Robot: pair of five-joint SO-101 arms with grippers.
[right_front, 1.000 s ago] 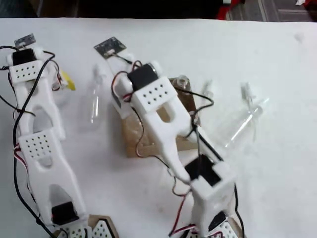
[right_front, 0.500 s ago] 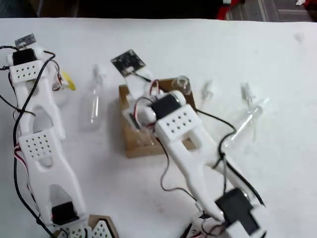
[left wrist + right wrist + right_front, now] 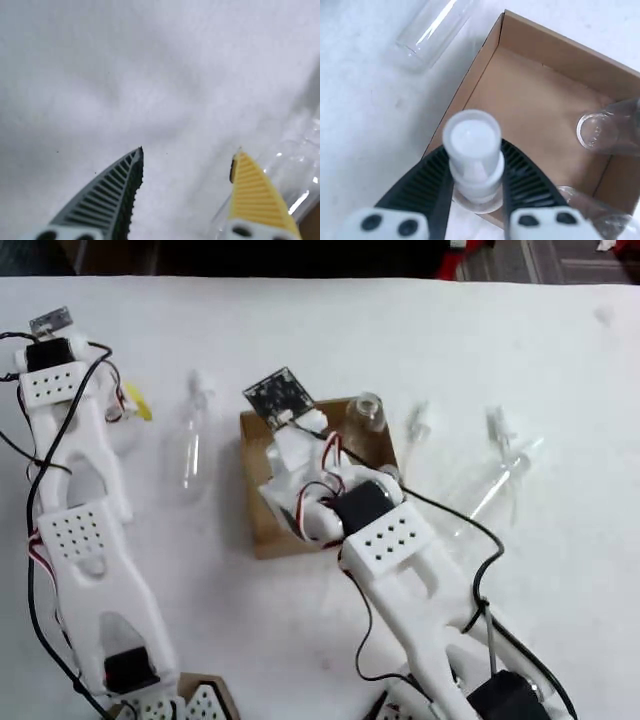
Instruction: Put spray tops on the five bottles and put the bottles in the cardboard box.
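At the rim of the brown cardboard box (image 3: 547, 56), the right gripper (image 3: 472, 152) clamps a bottle's white spray top (image 3: 471, 136). Over open white table (image 3: 100, 60), the left gripper (image 3: 187, 155) has its jaws apart beside a lying clear bottle (image 3: 300, 165).

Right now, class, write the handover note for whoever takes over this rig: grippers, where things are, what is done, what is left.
Left gripper: open over the table, beside a lying bottle.
Right gripper: shut on a capped bottle, at the rim of the box.
In the box: two open bottles, upright.
Right of the box: a second lying bottle and two loose tops.
Done: one bottle capped.
Left: set it in, then cap and box the rest.
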